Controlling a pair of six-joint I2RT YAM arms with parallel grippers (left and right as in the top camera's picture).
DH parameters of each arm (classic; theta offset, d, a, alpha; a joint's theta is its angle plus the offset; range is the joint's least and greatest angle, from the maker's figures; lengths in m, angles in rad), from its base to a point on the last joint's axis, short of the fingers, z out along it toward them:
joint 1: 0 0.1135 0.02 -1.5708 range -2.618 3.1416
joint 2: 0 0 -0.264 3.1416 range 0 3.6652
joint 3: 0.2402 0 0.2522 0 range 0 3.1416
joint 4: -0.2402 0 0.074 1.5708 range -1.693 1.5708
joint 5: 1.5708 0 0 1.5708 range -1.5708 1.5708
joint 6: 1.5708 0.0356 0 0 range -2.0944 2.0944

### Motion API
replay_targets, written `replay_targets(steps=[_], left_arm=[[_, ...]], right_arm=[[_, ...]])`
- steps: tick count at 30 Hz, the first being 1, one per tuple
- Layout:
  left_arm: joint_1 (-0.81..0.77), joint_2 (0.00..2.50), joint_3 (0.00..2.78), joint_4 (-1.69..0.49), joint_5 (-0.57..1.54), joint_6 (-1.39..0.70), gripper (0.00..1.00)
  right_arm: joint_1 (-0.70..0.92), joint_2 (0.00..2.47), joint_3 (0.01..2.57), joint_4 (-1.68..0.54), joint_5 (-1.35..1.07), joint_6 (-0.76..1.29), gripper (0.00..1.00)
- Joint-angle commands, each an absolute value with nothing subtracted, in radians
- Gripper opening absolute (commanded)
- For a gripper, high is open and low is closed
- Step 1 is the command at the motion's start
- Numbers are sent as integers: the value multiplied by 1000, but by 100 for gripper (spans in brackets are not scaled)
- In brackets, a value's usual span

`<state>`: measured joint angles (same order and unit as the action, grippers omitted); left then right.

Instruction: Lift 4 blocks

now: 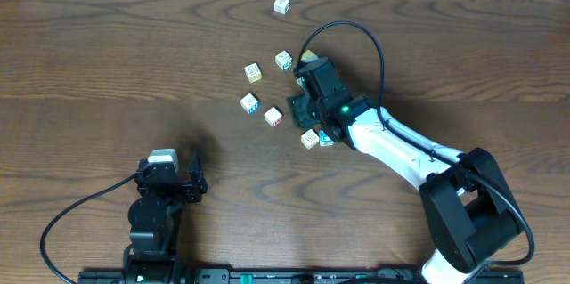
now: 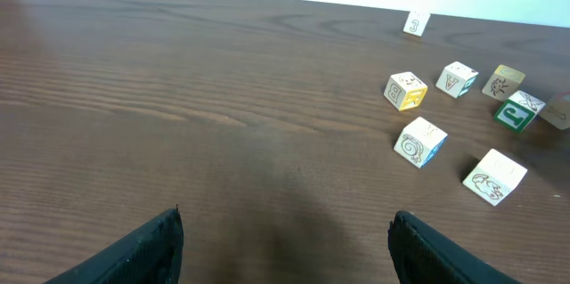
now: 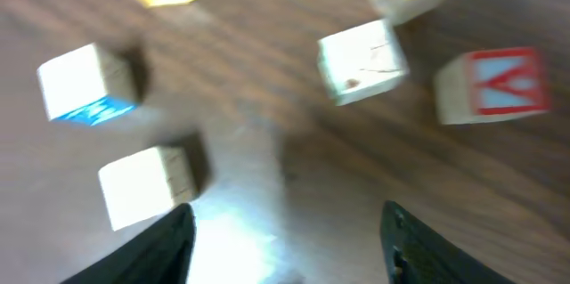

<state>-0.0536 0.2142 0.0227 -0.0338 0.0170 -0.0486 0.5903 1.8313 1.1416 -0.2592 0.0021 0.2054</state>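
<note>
The dark wood-grain table [image 1: 107, 61] carries everything. The right arm [image 1: 392, 146], white-shelled with a black base at the near right corner, reaches diagonally to the middle of the surface. The right gripper [image 3: 285, 248] hangs above the scattered cubes there. Its dark fingers [image 3: 169, 244] stand apart with only bare wood between them, gripping nothing. The left arm [image 1: 153, 222] sits folded by the near edge, left of centre, well apart from the cluster. The left gripper [image 2: 285, 248] faces across the table, jaws spread wide over bare wood.

The blocks [image 1: 273, 117] are tiny cream wooden cubes with printed faces. All rest on the table around the middle of the surface, none lifted. In the left wrist view:
- The blue-sided block [image 2: 419, 141] shows a spiral line drawing on a cream face.
- The pale block [image 2: 494, 175], nearest the camera, bears a faint outline drawing.
- The green-faced block [image 2: 516, 110] shows a white letter on green.
- A yellow-sided cube [image 2: 406, 91] sits just beyond the blue-sided one.
- A lone cube [image 2: 415, 23] lies apart, close to the far edge.

In the overhead view, a pair of cubes [image 1: 309, 139] touch each other beside the right arm, on its near side. The blurred right wrist view also shows a red-faced cube [image 3: 494, 84].
</note>
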Motion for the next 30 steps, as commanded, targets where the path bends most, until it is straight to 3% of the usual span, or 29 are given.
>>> replay_targets(steps=[1,7,30], left_arm=[[-56,215,4,-66,4,-39,74],[-56,215,4,-65,4,-39,74],[-56,215,4,-69,4,-39,74]], right_arm=[[591,1820,1150,-269,-157,102,71],[593,1820,1150,-293,-266,28,82],[665,2038,1174,-152,-285,-59,79]])
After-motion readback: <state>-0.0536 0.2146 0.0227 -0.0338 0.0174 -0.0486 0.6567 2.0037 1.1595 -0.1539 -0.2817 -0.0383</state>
